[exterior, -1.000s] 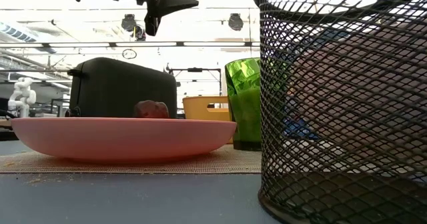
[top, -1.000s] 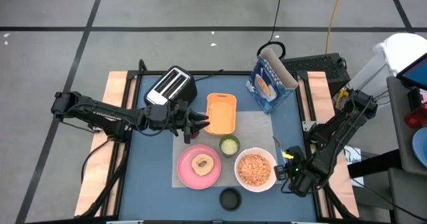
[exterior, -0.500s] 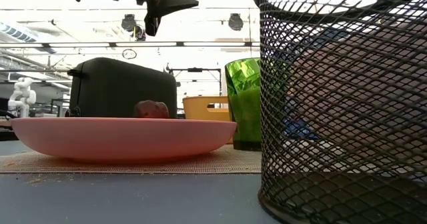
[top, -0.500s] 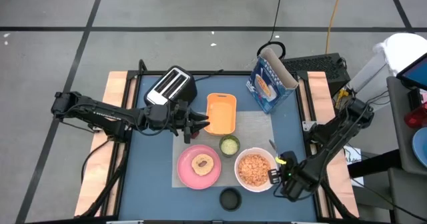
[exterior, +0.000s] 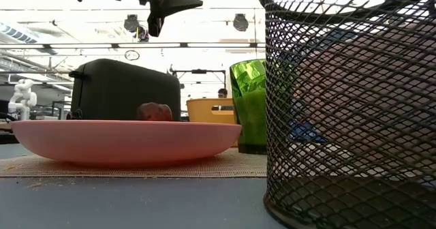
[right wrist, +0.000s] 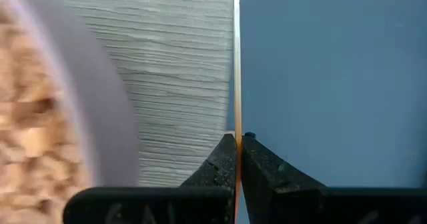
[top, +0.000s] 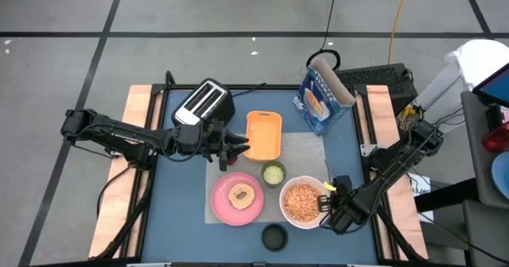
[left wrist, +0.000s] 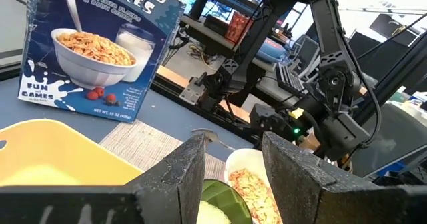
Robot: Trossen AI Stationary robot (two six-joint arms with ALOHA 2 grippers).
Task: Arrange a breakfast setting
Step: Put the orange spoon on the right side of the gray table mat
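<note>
Lying on the mat beside the cereal-filled white bowl [top: 302,201], the spoon [right wrist: 237,84] is pinched edge-on between the right gripper's [top: 328,205] closed fingers, while the left gripper [top: 238,149] hovers with fingers parted beside the orange tray [top: 264,134].
</note>
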